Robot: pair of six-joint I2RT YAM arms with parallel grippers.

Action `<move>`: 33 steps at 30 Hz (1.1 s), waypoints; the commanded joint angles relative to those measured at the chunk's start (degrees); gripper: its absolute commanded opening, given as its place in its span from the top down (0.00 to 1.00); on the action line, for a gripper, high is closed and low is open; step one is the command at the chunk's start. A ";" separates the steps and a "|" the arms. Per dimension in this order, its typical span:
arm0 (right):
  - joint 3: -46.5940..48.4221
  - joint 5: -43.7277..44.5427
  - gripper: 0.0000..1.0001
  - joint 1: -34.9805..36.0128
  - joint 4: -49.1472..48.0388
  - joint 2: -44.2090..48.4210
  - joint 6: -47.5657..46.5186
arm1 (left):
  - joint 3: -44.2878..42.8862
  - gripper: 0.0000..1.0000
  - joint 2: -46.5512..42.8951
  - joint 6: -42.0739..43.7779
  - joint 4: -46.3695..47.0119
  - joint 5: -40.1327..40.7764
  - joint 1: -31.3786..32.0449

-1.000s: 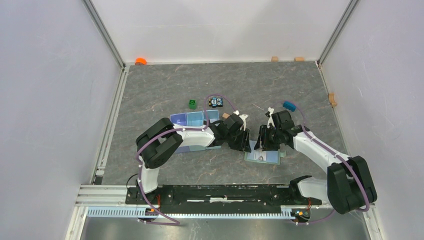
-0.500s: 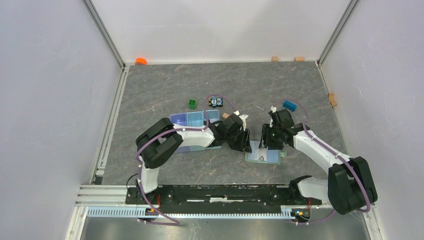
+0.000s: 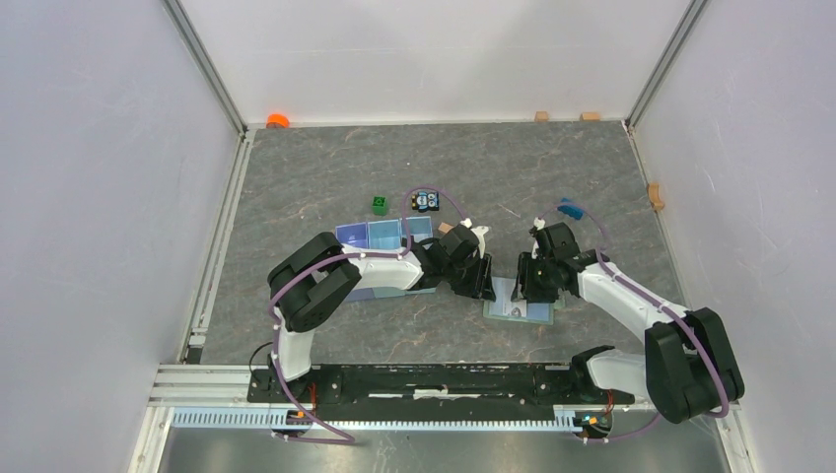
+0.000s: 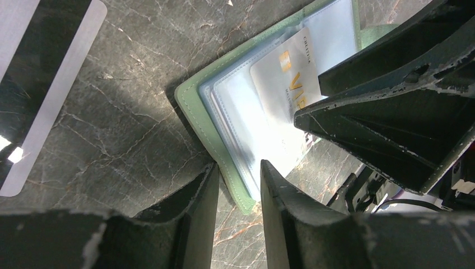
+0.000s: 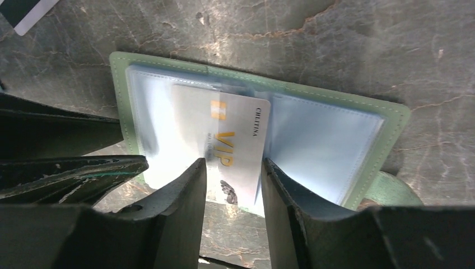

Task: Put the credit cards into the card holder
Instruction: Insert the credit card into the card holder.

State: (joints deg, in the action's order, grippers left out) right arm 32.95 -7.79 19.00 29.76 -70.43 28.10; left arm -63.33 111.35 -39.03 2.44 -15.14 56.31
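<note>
The sage-green card holder [image 3: 521,309] lies open on the table between my two grippers, its pale blue slotted inside up. A whitish card with gold "VIP" print [image 5: 232,131] sits partly in a middle slot, its near end sticking out. My right gripper [image 5: 233,165] is narrowly open, its fingers straddling that near end. My left gripper [image 4: 240,168] is narrowly open over the holder's left corner [image 4: 224,168]; it shows in the top view [image 3: 483,286] opposite the right gripper [image 3: 534,288]. A second card with a dark stripe [image 4: 45,73] lies flat on the table left of the holder.
A light blue three-compartment tray [image 3: 384,235] lies beneath the left arm. A green cube [image 3: 380,204], a small toy car [image 3: 425,201] and a blue object [image 3: 570,208] lie further back. An orange piece [image 3: 278,120] and wooden blocks [image 3: 541,116] sit by the walls.
The right gripper has shifted a little toward the near side and right over the card holder. The left arm has not moved.
</note>
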 commanded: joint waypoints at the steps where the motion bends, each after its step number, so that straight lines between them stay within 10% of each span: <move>1: -1.04 -3.65 0.55 0.22 -3.95 0.67 1.84 | 1.28 0.60 0.97 -0.85 -2.70 0.03 0.02; 33: 8.00 2.92 0.51 1.20 2.17 4.60 0.08 | -4.08 0.50 -8.83 6.41 -10.30 1.73 -1.58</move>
State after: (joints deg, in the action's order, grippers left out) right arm 38.02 -7.57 21.32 29.56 -68.51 29.89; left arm -64.07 108.27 -36.95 -4.10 -15.05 55.66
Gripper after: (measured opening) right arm 0.473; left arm 0.473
